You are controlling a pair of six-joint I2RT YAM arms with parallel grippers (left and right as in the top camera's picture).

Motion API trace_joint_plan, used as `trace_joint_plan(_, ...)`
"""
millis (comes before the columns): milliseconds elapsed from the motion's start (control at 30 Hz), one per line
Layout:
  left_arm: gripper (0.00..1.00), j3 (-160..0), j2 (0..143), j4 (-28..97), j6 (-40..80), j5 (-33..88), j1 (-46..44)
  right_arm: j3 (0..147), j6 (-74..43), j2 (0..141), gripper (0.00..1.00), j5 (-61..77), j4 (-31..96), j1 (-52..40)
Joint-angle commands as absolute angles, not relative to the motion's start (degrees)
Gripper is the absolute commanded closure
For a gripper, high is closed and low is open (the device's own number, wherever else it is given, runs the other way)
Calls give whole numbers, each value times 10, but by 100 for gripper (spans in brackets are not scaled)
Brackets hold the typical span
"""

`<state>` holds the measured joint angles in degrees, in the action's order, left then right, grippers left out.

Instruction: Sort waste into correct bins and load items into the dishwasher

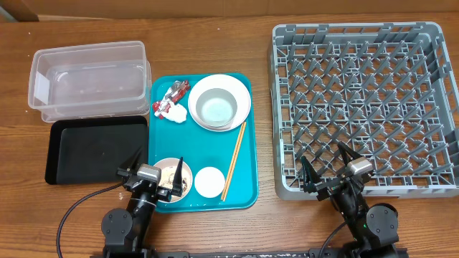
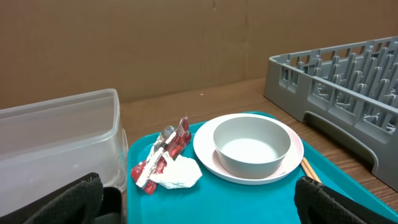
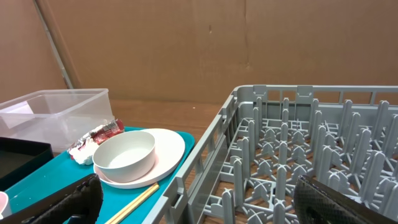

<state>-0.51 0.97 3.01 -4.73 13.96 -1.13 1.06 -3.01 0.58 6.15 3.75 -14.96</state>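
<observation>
– Wrapper [image 1: 174, 95], where does it lie?
– Crumpled, red and silver, on the teal tray [image 1: 245, 183], touching the white napkin [image 1: 177, 113], just beside the pink plate [image 1: 243, 92] that carries the grey bowl [image 1: 215, 107].
– The scraps?
– Only the overhead view shows them: brownish, in a small bowl [image 1: 169, 172] partly hidden by the left hand [image 1: 158, 160]. Both hands are spread wide and empty. The right hand [image 1: 323, 153] hovers at the rack's [image 1: 366, 86] near edge.
</observation>
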Motion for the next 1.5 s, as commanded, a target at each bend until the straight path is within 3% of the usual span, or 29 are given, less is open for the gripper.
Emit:
trace_joint_plan(0, 0, -3, 6, 30, -76, 125, -15, 5, -34, 2, 0, 61, 36, -146)
trace_joint_plan(133, 0, -3, 6, 34, -118, 32, -15, 5, -30, 2, 0, 61, 36, -146)
trace_joint_plan(300, 0, -3, 6, 22, -114, 26, -15, 5, -34, 2, 0, 69, 13, -146)
trace_joint_plan(500, 0, -3, 6, 15, -101, 270, -15, 5, -110, 2, 0, 141, 17, -147)
trace_joint_plan(600, 0, -3, 6, -65, -89, 396, -15, 11, -146, 2, 0, 143, -9, -147)
trace_joint_plan(767, 0, -46, 7, -159, 27, 365, -15, 78, -147, 8, 0, 142, -6, -147)
trace_joint_plan(1067, 0, -342, 175, 39, 72, 332, -15, 338, -147, 196, 0, 141, 183, -147)
trace_joint_plan(1267, 0, -579, 394, 225, 77, 466, -15, 555, -147, 410, 0, 168, 366, -147)
trace_joint_plan(1467, 0, -663, 533, 273, 89, 613, -15, 646, -147, 546, 0, 291, 405, -147)
